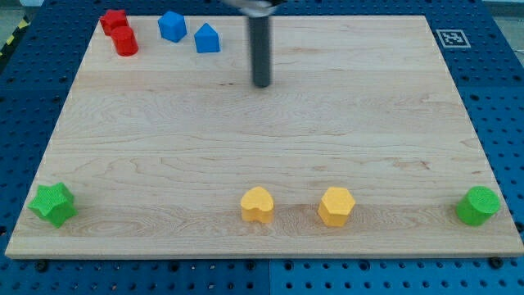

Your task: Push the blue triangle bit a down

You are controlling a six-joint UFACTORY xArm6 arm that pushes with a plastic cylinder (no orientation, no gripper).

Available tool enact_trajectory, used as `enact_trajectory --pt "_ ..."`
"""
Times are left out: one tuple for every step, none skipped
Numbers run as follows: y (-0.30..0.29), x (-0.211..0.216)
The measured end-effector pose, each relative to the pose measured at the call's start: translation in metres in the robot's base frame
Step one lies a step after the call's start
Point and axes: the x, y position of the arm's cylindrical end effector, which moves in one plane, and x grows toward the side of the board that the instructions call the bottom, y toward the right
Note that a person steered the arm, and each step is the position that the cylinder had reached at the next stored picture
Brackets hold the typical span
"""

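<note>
The blue triangle-like block (207,38) sits near the view's top left of the wooden board (262,139). A second blue block (172,25) lies just to its left and slightly higher. My tip (261,83) is on the board to the right of the blue triangle and a little lower, clearly apart from it, not touching any block.
Two red blocks (114,20) (125,41) sit at the top left corner. A green star (53,203) is at the bottom left, a green block (478,205) at the bottom right. A yellow heart (257,204) and a yellow hexagon (336,205) lie near the bottom edge.
</note>
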Motion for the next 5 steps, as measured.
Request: enact_trajectory --pt "0.058 -0.070" --pt "0.029 -0.123" --pt "-0.045 -0.146" --pt "-0.096 -0.145" --pt "-0.113 -0.133"
